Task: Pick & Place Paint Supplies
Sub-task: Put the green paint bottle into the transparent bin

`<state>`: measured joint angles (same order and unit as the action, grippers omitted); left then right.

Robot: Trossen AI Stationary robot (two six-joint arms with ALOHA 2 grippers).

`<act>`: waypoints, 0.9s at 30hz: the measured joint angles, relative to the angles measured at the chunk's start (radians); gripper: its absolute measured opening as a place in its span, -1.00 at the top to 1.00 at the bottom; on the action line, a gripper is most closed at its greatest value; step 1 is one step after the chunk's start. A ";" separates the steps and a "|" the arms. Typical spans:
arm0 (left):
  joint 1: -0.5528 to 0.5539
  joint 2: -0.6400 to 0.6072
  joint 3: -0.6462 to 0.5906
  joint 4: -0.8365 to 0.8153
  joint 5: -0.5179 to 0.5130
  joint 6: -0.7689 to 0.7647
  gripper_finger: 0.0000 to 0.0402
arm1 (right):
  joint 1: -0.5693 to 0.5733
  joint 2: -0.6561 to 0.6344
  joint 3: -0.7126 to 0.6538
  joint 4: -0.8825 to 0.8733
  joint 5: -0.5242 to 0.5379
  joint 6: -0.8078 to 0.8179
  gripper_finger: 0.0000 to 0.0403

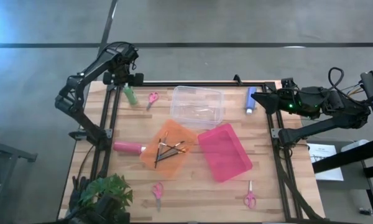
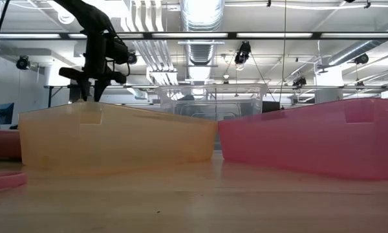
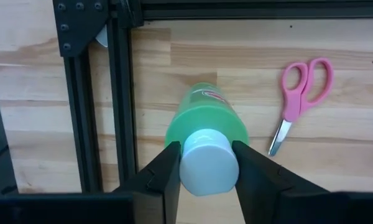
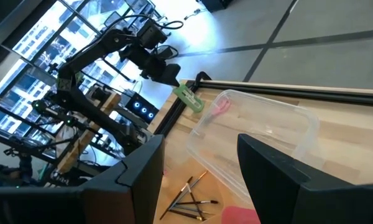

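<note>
White cap (image 3: 208, 168) sits between my left gripper's (image 3: 205, 171) fingers (image 3: 168, 171), which close on it. Its green bottle (image 3: 206, 118) stands at the table's (image 3: 336, 168) far left corner, beside pink scissors (image 3: 301, 93). My right gripper (image 4: 199, 174) waits, fingers apart.

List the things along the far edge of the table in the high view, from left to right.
Green bottle with the left gripper at its cap → pink scissors → clear bin → blue bottle → right gripper.
</note>
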<state>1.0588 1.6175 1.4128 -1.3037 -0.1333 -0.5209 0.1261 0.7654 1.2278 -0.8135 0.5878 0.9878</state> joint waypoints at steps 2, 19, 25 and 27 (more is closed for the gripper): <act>0.000 -0.008 0.006 -0.013 0.008 0.000 0.39 | 0.000 0.000 0.000 0.000 0.000 0.000 0.02; -0.260 -0.064 0.424 -0.240 0.123 -0.064 0.39 | 0.000 0.000 0.000 0.000 0.018 0.000 0.02; -0.403 0.005 0.618 -0.264 0.162 -0.098 0.39 | 0.000 -0.001 0.000 -0.014 0.018 -0.005 0.02; -0.443 0.039 0.683 -0.270 0.186 -0.096 0.39 | 0.000 -0.005 0.000 -0.028 0.018 -0.005 0.02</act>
<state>0.6158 1.6565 2.0960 -1.5740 0.0522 -0.6169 0.1258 0.7606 1.2274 -0.8417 0.6055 0.9830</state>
